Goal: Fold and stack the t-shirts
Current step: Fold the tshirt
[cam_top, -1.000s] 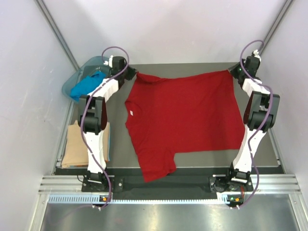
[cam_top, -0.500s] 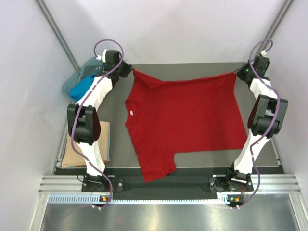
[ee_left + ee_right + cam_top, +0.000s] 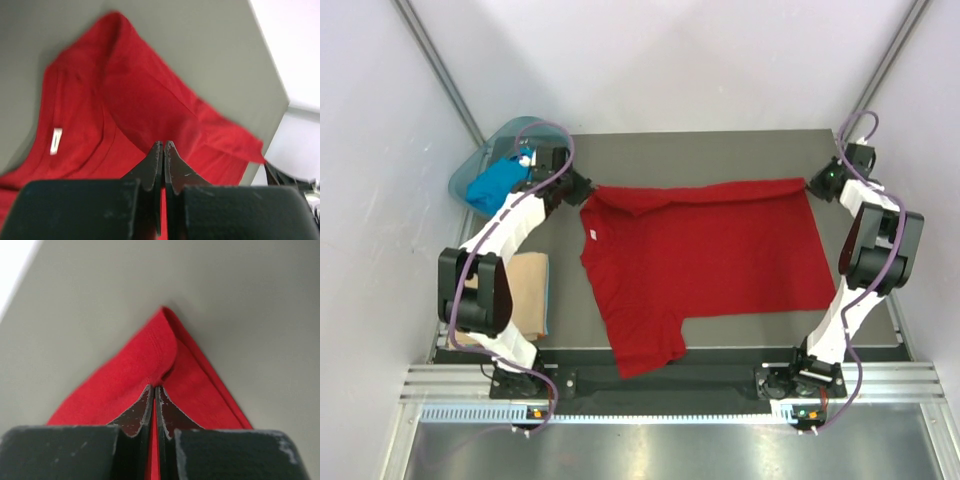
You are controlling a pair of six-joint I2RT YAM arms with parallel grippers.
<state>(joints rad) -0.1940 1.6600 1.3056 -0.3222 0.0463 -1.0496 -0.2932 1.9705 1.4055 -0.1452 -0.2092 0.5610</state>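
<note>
Red t-shirt (image 3: 705,260) far corners in L gripper (image 3: 163,147); R gripper (image 3: 153,388)

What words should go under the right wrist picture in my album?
Right gripper shut on a corner of the red t-shirt, grey table behind.

We see two matching arms: the left arm (image 3: 505,222) and the right arm (image 3: 835,315) each have white link shells between bulky black joint housings, and a purple cable (image 3: 546,123) loops along each. Up close, the left gripper (image 3: 163,145) and the right gripper (image 3: 153,387) show black tapered fingers flecked with pale scuffs, set on blocky black bodies.
</note>
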